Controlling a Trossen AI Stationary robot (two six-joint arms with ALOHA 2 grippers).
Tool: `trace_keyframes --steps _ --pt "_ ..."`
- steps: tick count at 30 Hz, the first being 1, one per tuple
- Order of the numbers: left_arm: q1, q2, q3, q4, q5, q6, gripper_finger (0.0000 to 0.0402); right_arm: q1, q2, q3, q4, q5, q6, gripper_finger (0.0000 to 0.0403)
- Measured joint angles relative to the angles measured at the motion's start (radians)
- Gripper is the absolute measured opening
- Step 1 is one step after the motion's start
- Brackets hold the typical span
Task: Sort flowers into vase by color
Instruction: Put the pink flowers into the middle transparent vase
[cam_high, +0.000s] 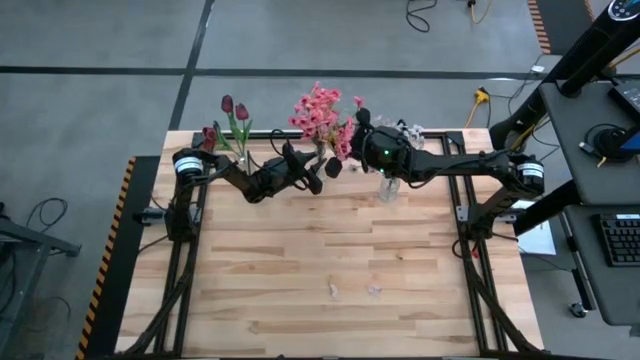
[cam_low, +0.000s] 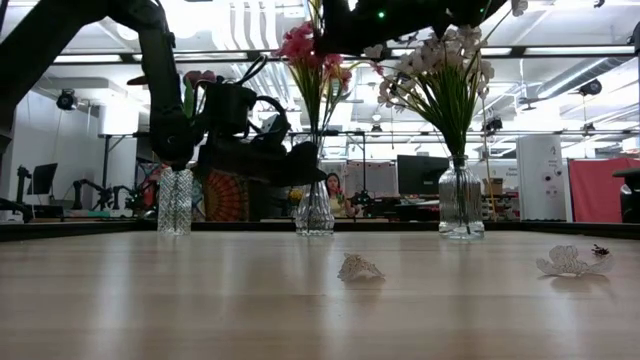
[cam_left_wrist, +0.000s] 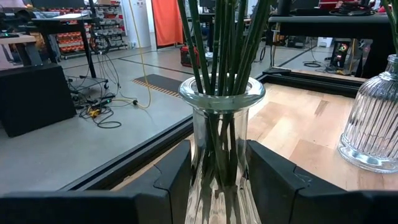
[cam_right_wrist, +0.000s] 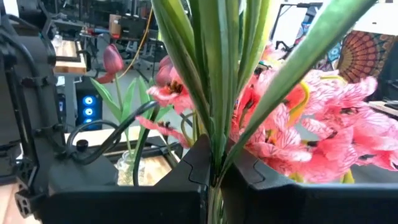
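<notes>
Along the far edge of my wooden table, three glass vases stand before a busy workshop.
My left gripper brackets the middle vase, touching it; my right gripper is pinched on green stems among pink blooms.

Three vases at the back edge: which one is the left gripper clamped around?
The middle vase, holding the pink flowers. The left gripper has a finger on each side of its glass body; the tulip vase and white-spray vase stand free.
</notes>
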Motion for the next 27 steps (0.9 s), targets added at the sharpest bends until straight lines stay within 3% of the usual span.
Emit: trace_keyframes --steps 16,27 --pt "0.000 0.000 0.000 0.000 0.000 0.000 0.0121 0.000 0.000 0.000 -0.006 0.000 0.000 0.0015" --pt "0.000 0.000 0.000 0.000 -0.001 0.000 0.0121 0.000 0.000 0.000 -0.032 0.005 0.031 0.0109"
